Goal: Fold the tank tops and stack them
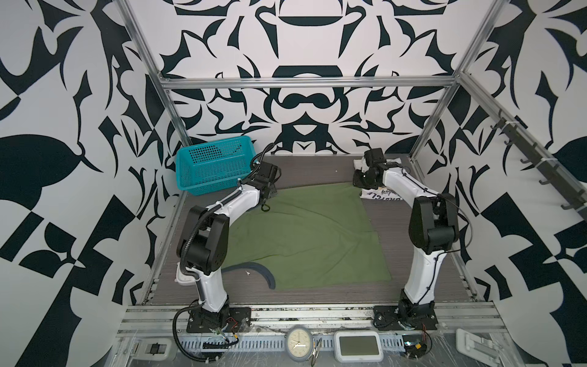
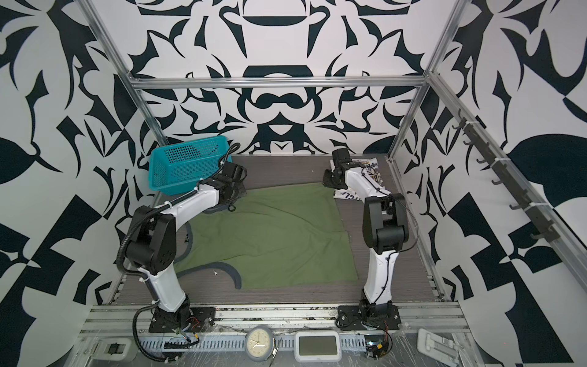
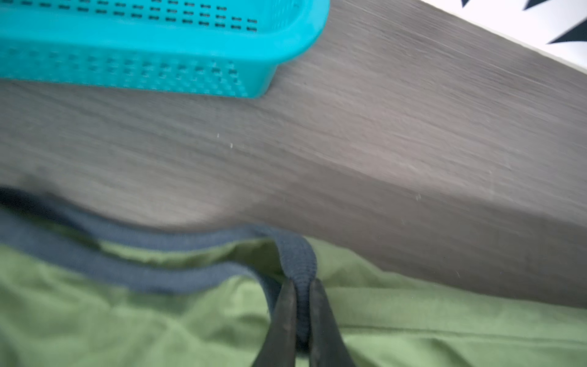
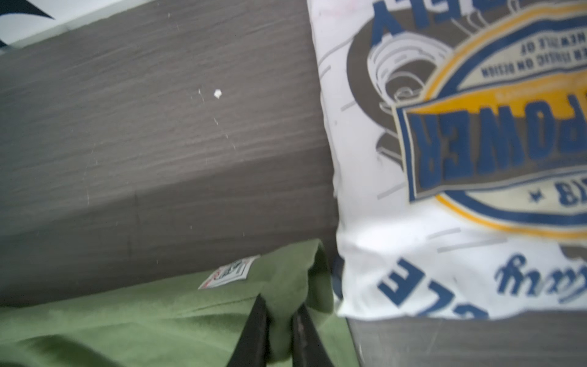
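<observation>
Two pinches on the olive tank top (image 1: 305, 228) spread across the table (image 1: 317, 171): left gripper (image 3: 300, 286) clamped on its navy strap (image 3: 298, 260), right gripper (image 4: 281, 302) nipping a hem corner (image 4: 295, 270) beside the folded white tank top (image 4: 397, 222), and it looks like limp, light cloth, best held at trim and corners.

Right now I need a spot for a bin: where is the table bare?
Bare table: the back strip between basket and white top, beyond the green top; the front strip between green top and arm bases. Crowded: the back corners, where left tool and right tool each pinch the green top.
</observation>
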Robot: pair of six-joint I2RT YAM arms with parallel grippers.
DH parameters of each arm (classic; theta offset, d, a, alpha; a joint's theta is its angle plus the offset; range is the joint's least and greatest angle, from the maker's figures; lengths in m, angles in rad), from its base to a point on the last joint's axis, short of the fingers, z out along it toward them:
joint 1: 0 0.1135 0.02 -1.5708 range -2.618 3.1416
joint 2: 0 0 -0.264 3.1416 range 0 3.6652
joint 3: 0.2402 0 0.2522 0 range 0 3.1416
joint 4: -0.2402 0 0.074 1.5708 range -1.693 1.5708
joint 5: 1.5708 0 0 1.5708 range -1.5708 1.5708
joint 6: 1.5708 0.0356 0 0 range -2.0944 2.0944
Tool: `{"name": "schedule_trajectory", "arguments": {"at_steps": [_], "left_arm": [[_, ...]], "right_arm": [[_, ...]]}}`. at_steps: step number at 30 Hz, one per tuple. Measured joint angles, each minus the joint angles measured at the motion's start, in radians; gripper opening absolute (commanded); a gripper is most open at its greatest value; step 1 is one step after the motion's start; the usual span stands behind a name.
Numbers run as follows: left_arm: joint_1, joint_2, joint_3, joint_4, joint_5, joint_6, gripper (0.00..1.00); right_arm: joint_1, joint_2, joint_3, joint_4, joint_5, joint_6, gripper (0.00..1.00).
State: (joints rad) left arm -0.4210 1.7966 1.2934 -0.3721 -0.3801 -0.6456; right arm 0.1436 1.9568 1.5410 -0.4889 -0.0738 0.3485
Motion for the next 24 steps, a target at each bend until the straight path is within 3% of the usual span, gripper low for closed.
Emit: {"name": "schedule_trajectory", "arguments": {"at_steps": [16, 18, 21, 24], "left_arm": [[-0.145, -0.254, -0.427, 0.015, 0.008, -0.227, 0.02], [-0.148, -0.264, -0.455, 0.011, 0.011, -0.253, 0.14], [-0.149, -0.263, -0.463, -0.013, 0.007, -0.272, 0.44], [-0.149, -0.264, -0.451, -0.041, -0.002, -0.272, 0.55]], "right_arm": [[0.0, -0.296, -0.537, 0.15, 0.024, 0.106, 0.22], [0.0, -0.307, -0.568, 0.158, 0.025, 0.122, 0.34], [0.0, -0.32, -0.587, 0.154, 0.026, 0.133, 0.52], [0.0, -0.357, -0.587, 0.148, 0.026, 0.14, 0.6]]}}
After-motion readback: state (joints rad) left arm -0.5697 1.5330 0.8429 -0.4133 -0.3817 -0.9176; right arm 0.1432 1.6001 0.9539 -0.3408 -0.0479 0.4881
